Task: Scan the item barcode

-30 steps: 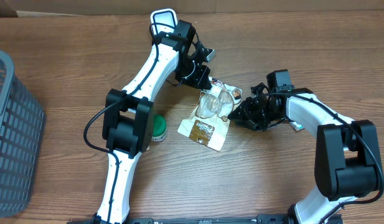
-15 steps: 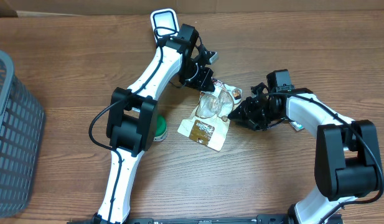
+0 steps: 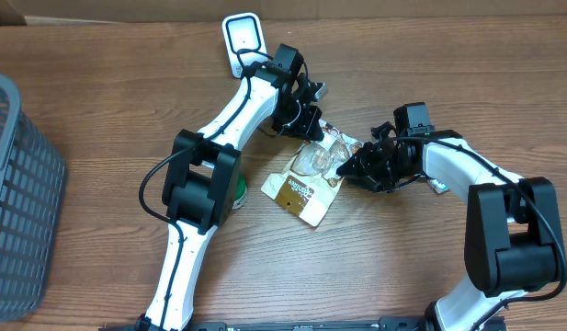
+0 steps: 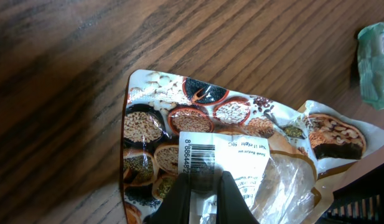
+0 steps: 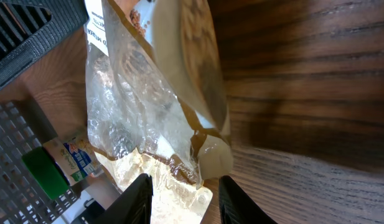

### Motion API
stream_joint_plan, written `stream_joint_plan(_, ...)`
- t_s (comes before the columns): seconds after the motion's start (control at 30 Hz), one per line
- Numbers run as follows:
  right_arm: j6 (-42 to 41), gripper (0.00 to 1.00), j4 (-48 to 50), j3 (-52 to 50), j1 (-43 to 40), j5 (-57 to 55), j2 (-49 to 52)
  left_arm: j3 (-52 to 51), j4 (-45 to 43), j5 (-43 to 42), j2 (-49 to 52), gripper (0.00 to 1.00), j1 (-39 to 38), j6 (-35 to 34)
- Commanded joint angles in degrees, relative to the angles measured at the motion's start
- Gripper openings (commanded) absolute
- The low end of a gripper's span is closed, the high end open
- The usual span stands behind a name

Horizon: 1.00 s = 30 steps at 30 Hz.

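- The left claw (image 4: 203,180) has its fingers pressed together. They pinch the brown-and-clear plastic-film snack pouch (image 4: 160,124) right at its white paper barcode label (image 4: 210,146), and the fingertips cover the label's lower part.
- The right claw (image 5: 187,190) has its fingers a little apart, one on each side of the pouch's crinkled clear end, but is not yet clamped on that end.
- Between the two claws the snack pouch sits near the middle of the brown wooden table (image 3: 99,83). Its brown printed end lies flat on the wood; whether the held end is lifted I cannot tell.
- The pouch should handle as light and limp. The thin film creases and sags, is glossy enough to slip from a loose pinch, and the nuts inside could crush under a hard squeeze.
- The flat sealed seams and corners look like the best places to grip, pulled gently apart so the label lies smooth. A hold clear of the bars would suit scanning better.
- Farther out, a white rounded plastic device (image 3: 242,35), possibly the scanner, sits at the far edge.
- A green round lid (image 3: 237,188) lies beside the left arm.
- A grey slatted plastic basket (image 3: 17,184) stands well apart on that arm's side.
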<state>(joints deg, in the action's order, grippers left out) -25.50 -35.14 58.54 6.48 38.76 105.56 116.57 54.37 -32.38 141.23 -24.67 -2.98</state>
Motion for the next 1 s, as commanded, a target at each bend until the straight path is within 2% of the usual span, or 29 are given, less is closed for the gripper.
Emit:
stream_joint_plan(0.0, -0.3, 0.33, 0.4, -0.4, 0.3, 0.3, 0.0, -2.8, -0.2, 1.9, 1.1, 0.04, 0.0, -1.6)
stream_joint_plan(0.33, -4.3, 0.33, 2.2, -1.1, 0.5, -0.5, 0.0, -3.9, -0.4, 1.8, 1.1, 0.04, 0.0, -4.0)
stream_joint_plan(0.57, -13.0, 0.33, 10.7, -7.6, 4.7, -0.1, 0.0, -3.9, -0.4, 1.7, 1.1, 0.04, 0.0, -4.6)
stream_joint_plan(0.73, -18.2, 0.33, 16.8, -7.8, 9.0, -0.7, 0.0, -3.9, -0.4, 1.7, 1.1, 0.04, 0.0, -4.6)
stream_joint_plan(0.83, -22.2, 0.32, 21.1, -7.8, 12.0, -4.9, 0.0, -3.9, -0.4, 1.6, 1.1, 0.04, 0.0, -4.6)
stream_joint_plan(0.97, -22.8, 0.19, 22.6, -7.8, 13.2, -7.4, 0.0, -3.9, 0.3, 1.2, 1.1, 0.04, 0.0, -4.8)
